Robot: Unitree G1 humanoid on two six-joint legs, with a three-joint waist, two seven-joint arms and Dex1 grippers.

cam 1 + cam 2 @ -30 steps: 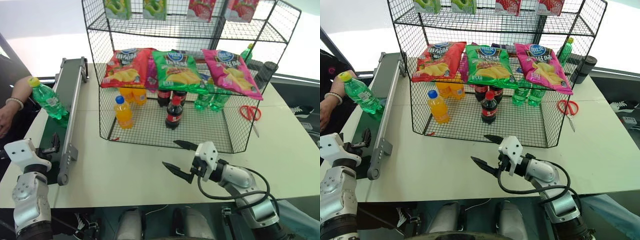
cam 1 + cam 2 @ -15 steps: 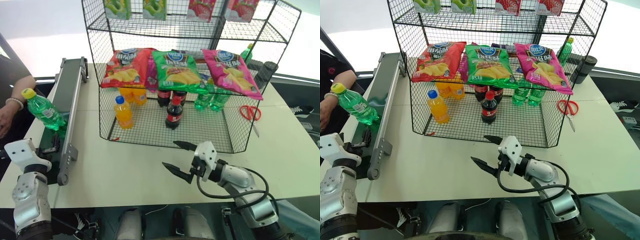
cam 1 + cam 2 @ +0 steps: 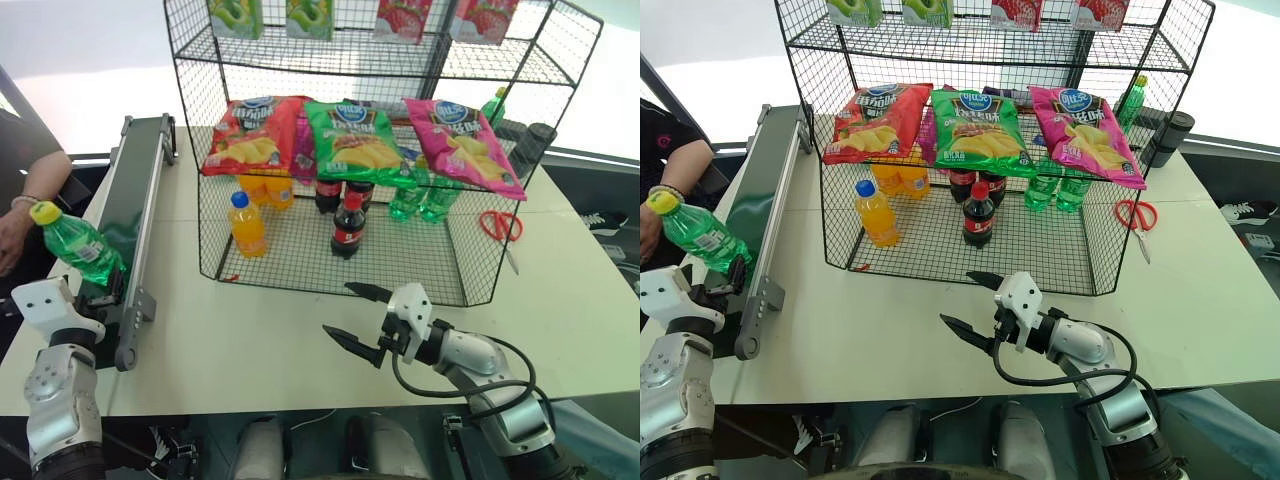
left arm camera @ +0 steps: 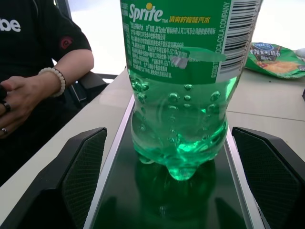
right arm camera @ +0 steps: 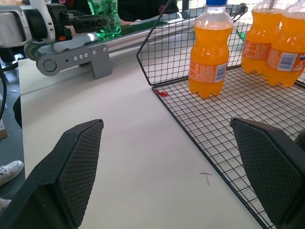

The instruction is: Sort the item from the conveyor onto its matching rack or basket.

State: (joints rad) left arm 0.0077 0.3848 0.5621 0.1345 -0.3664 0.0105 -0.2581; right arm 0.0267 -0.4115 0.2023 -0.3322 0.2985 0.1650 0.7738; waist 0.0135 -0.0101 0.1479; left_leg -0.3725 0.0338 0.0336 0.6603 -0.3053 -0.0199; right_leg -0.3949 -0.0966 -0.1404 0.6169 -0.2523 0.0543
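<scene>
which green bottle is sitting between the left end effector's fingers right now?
The yellow-capped green soda bottle on the conveyor, standing between the open left end effector. The other green bottles stand inside the wire rack.

the green bottle carries a green label reading "sprite" in white with a yellow dot over the i, chinese characters beside it, fine white print below, and a barcode at the label's edge. the person's black shirt shows white letters "be".

Green bottle: cap and neck cut off by the left wrist view's edge. Rack: top tier's packets cropped.
</scene>
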